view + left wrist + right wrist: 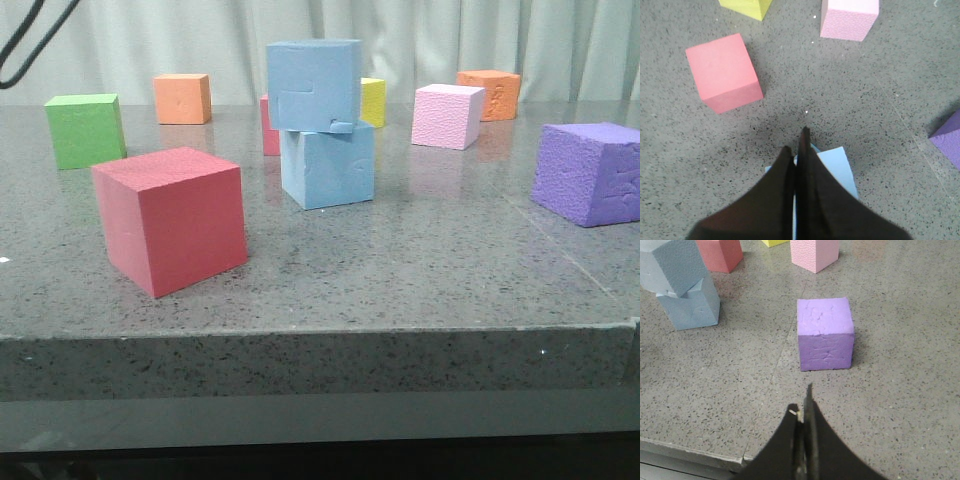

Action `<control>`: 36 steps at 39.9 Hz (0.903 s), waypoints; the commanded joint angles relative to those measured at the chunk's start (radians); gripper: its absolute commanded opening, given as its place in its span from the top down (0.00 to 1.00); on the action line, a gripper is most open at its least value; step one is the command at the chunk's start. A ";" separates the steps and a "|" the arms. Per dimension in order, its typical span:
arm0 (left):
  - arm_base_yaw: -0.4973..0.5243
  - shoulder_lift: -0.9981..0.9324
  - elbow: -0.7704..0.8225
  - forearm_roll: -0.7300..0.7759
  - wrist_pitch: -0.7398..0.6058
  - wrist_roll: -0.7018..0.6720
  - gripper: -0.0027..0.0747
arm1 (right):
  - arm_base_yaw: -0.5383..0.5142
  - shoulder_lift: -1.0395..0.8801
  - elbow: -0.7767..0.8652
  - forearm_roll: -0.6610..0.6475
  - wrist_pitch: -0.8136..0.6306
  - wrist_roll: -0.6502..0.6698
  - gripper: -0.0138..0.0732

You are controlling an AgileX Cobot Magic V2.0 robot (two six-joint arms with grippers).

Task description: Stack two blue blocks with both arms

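Two sky-blue blocks stand stacked mid-table: the upper blue block [313,85] rests twisted on the lower blue block [328,165]. The stack also shows in the right wrist view, with the upper block [672,265] on the lower block [690,307]. My left gripper [797,142] is shut and empty, directly above the top face of a blue block [837,167], which its fingers partly hide. My right gripper [802,400] is shut and empty over the table near its front edge, with a purple cube [825,332] ahead of it. Neither gripper shows in the front view.
A big red cube [170,220] stands front left and a purple cube [590,172] at the right. Green [85,130], orange [182,98], yellow [373,100], pink [447,115] and a second orange [490,93] cube stand further back. The table's front edge [320,335] is near.
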 commanded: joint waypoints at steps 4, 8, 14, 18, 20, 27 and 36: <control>-0.003 -0.114 -0.024 0.001 0.009 0.024 0.99 | -0.005 0.002 -0.025 -0.018 -0.069 -0.010 0.92; -0.003 -0.159 0.029 -0.001 0.009 0.049 0.99 | -0.005 0.002 -0.025 -0.018 -0.069 -0.010 0.92; -0.003 -0.242 0.184 0.008 0.009 0.054 0.99 | -0.005 0.002 -0.025 -0.018 -0.069 -0.010 0.92; -0.003 -0.321 0.303 0.047 -0.002 0.052 0.99 | -0.005 0.002 -0.025 -0.018 -0.069 -0.010 0.92; -0.003 -0.369 0.366 0.050 -0.026 0.052 0.99 | -0.005 0.002 -0.025 -0.018 -0.069 -0.010 0.92; -0.003 -0.586 0.607 0.060 -0.156 0.052 0.99 | -0.005 0.002 -0.025 -0.018 -0.069 -0.010 0.92; -0.003 -0.893 0.928 0.123 -0.404 0.052 0.99 | -0.005 0.002 -0.025 -0.018 -0.069 -0.010 0.92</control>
